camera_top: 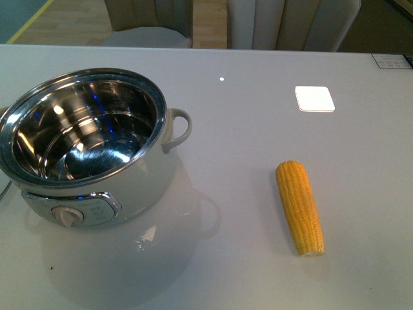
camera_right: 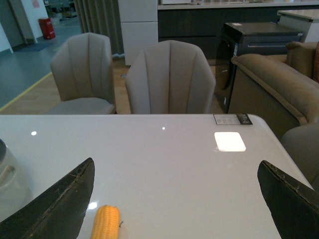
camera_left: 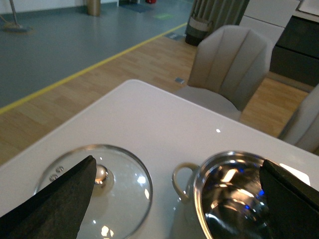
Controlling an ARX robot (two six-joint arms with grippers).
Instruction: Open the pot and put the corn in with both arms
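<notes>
The white pot point(camera_top: 97, 174) stands at the left of the table with no lid on it; its steel bowl point(camera_top: 84, 129) looks empty. The yellow corn point(camera_top: 300, 206) lies flat on the table to the right of the pot. Neither arm shows in the front view. In the left wrist view my left gripper point(camera_left: 177, 201) is open above the pot point(camera_left: 229, 196) and a glass lid point(camera_left: 99, 191) that lies on the table beside it. In the right wrist view my right gripper point(camera_right: 174, 204) is open and empty above the table, with the corn's end point(camera_right: 105, 223) near one finger.
A bright square patch point(camera_top: 315, 99) and a label point(camera_top: 392, 61) lie at the table's back right. Grey chairs point(camera_right: 169, 79) stand behind the far edge. The table point(camera_top: 245, 129) is glossy white.
</notes>
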